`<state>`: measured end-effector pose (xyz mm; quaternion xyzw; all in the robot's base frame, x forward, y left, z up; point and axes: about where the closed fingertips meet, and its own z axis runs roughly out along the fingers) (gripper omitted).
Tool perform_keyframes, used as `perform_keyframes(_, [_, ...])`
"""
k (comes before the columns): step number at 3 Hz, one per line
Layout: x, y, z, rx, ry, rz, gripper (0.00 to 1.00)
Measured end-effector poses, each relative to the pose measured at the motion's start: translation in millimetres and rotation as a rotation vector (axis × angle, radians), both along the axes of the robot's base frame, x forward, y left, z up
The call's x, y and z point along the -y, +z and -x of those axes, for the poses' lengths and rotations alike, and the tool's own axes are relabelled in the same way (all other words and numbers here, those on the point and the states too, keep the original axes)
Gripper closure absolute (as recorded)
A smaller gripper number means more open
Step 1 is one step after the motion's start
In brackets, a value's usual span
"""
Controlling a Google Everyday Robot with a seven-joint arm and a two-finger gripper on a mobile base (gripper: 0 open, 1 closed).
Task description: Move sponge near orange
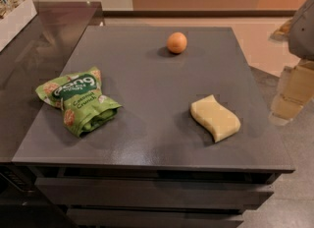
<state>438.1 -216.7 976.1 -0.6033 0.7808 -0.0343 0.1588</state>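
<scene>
Dark grey and faintly speckled, the tabletop (147, 138) filled most of the camera view, with drawer fronts (147, 192) showing beneath its near edge and a glossier dark counter (44, 45) adjoining it on the left. A white box (17, 18) of packets sat at that counter's far left corner. Beyond the table lay pale flooring and a tan wall.

The sponge (215, 118) lay flat on the table's near right part, its wavy long sides running diagonally from far left to near right. The orange (176, 42) rested near the far edge, around the middle of the table's width, well apart from the sponge and untouched by anything. A crumpled green snack bag (78, 99) lay on the left side, well apart from both.

The gripper (290, 97) hung past the table's right edge, beside the sponge but clear of it, pale and translucent beneath the grey arm (304, 30). Whether it was parted or closed could not be told from this angle; nothing could be seen in its hold, and the sponge sat free on the table
</scene>
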Motion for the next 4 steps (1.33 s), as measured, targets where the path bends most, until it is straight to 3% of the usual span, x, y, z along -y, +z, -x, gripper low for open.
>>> perform_keyframes(2, [-13.1,-9.5,0.2,0.003,-0.022,-0.024,0.00])
perform_keyframes(4, [-50.8,-45.9,-3.0,0.008,-0.165,-0.133,0.00])
